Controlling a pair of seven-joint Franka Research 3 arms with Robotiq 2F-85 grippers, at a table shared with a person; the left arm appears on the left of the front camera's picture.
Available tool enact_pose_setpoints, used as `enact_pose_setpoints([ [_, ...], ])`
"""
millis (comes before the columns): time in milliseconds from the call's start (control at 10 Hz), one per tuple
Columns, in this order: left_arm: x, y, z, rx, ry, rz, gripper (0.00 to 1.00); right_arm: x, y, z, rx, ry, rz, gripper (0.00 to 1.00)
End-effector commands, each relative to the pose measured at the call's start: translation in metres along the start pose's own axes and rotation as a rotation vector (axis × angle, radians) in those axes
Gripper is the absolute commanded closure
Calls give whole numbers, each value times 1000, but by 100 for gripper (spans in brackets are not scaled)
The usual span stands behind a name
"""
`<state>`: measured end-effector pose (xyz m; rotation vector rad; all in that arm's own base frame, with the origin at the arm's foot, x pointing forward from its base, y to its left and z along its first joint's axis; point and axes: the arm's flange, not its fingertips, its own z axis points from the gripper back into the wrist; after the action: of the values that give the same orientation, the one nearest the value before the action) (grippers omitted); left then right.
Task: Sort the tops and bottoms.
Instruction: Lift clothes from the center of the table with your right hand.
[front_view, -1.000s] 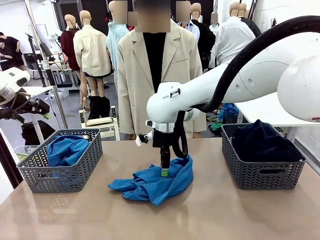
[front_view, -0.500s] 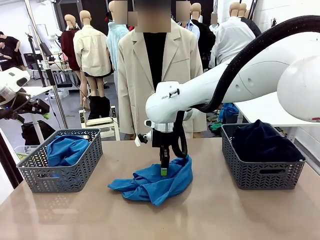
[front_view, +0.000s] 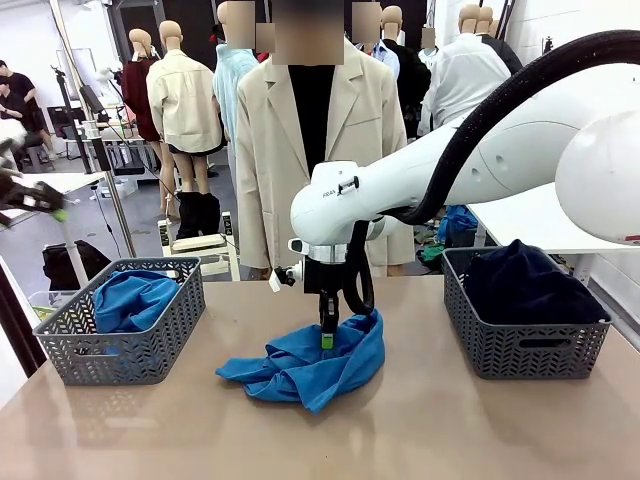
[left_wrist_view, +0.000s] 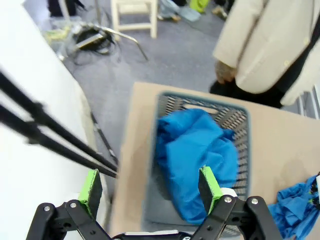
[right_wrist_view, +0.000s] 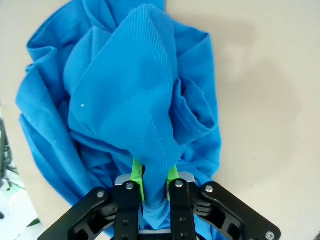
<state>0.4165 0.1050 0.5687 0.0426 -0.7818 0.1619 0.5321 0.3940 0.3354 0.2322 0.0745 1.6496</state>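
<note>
A bright blue top lies crumpled at the middle of the table. My right gripper stands straight down on it, shut on a pinched fold of the blue top, with the green pads pressed against the cloth. Another blue top fills the grey basket at the left. The dark navy bottoms are heaped in the grey basket at the right. My left gripper hangs open high above the left basket and its blue top, holding nothing.
A person in a beige jacket stands at the far edge of the table, one hand hanging near the left basket. The tabletop in front of the crumpled top is bare wood.
My right gripper has closed on the fold of the blue top. The left arm has swung up at the picture's left edge.
</note>
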Motion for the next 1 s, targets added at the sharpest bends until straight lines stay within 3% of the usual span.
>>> enact_pose_setpoints([
  [0, -12, 92, 32, 162, -40, 55, 0, -5, -5, 2, 1, 29, 32, 100],
  [100, -20, 128, 44, 215, -24, 148, 0, -6, -7, 3, 2, 29, 35, 100],
  [200, -33, 156, 51, 220, -9, 161, 0, -5, -8, 4, 3, 22, 38, 100],
  [400, -66, 195, 42, 129, 51, 107, 0, -6, -9, 6, 14, 10, 40, 100],
  [600, -74, 198, 27, 63, 44, 70, 0, -4, -11, 13, 11, -9, 23, 100],
  [700, -72, 204, 47, 169, 46, 147, 0, -1, -9, 22, -3, -7, 7, 100],
  [900, -72, 204, 47, 169, 46, 147, 0, 12, 14, 66, -87, 2, -38, 100],
])
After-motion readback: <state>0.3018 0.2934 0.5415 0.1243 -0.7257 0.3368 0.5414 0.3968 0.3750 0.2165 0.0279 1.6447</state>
